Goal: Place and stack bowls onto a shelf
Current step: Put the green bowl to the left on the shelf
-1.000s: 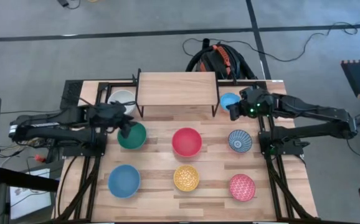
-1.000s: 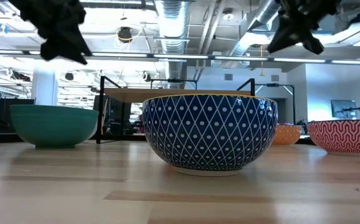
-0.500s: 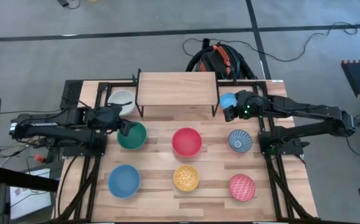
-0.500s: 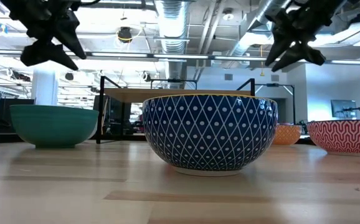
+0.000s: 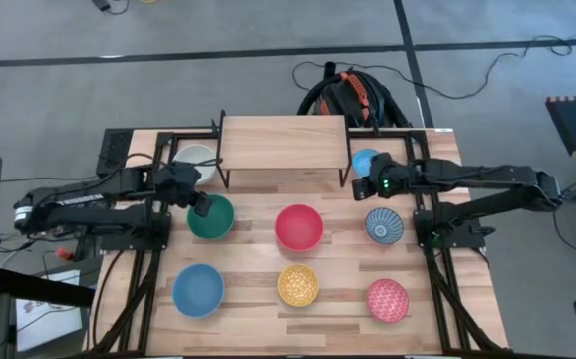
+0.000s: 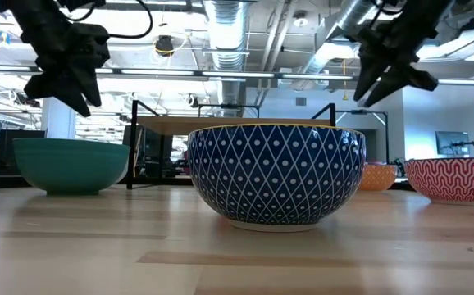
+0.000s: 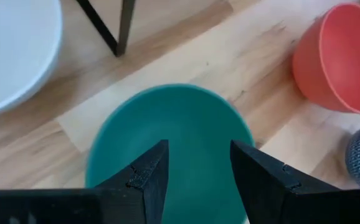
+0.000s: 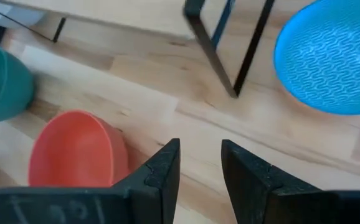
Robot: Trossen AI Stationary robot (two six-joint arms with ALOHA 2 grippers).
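My left gripper (image 5: 200, 204) (image 7: 198, 168) hangs open above the green bowl (image 5: 211, 217) (image 7: 167, 143), over its left part, without touching it. My right gripper (image 5: 368, 186) (image 8: 200, 168) is open above bare table, just near of the plain blue bowl (image 5: 366, 161) (image 8: 329, 56) by the shelf's right legs. The shelf (image 5: 283, 140) stands at the far edge, its light top bare. The white bowl (image 5: 195, 160) sits left of it. The red (image 5: 299, 227), blue-patterned (image 5: 383, 225), second plain blue (image 5: 198, 289), yellow-patterned (image 5: 298, 285) and pink-patterned (image 5: 388, 299) bowls stand upright on the table.
The shelf's thin black legs (image 8: 220, 53) stand close to my right gripper. Black arm frames (image 5: 437, 239) run along both table sides. A dark bag (image 5: 353, 95) lies on the floor beyond the far edge. Bare wood shows between the bowl rows.
Both grippers have come down toward the table. My left gripper has stayed over the green bowl and tipped its fingers more downward. My right gripper has hardly shifted sideways and is still close to the plain blue bowl. No bowl has moved.
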